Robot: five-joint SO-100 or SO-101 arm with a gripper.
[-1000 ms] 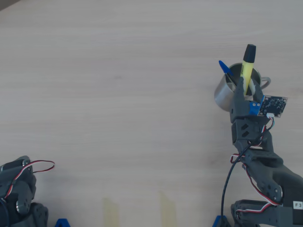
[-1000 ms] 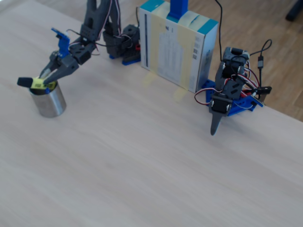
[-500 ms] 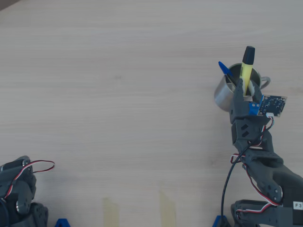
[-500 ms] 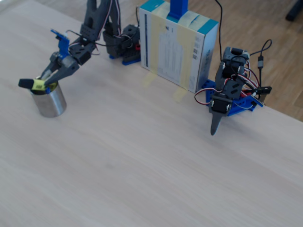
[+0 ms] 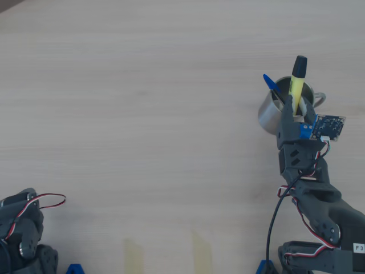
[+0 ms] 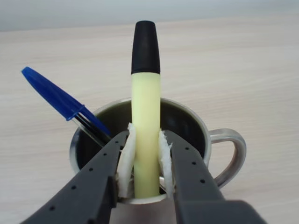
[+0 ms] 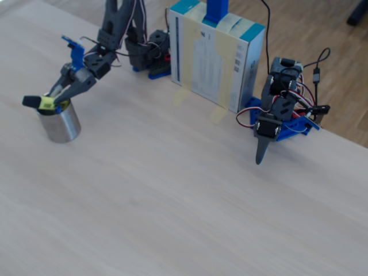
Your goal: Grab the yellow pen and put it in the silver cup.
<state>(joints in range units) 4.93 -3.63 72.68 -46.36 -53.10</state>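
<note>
The yellow pen (image 6: 145, 116), with its black cap pointing away from the gripper, is clamped between my gripper's (image 6: 145, 136) white-padded fingers. Its lower end dips inside the near rim of the silver cup (image 6: 187, 122), whose loop handle is on the right in the wrist view. In the overhead view the gripper (image 5: 295, 111) reaches over the cup (image 5: 267, 116) at the right, and the pen (image 5: 297, 80) sticks out beyond it. In the fixed view the cup (image 7: 60, 126) stands at the left, with the gripper (image 7: 53, 101) and tilted pen (image 7: 39, 102) above its mouth.
A thin blue pen (image 6: 58, 99) leans in the cup toward the left of the wrist view. A second, idle arm (image 7: 276, 118) stands at the right of the fixed view, next to a taped white-and-blue box (image 7: 215, 57). It also shows in the overhead view (image 5: 20, 228).
</note>
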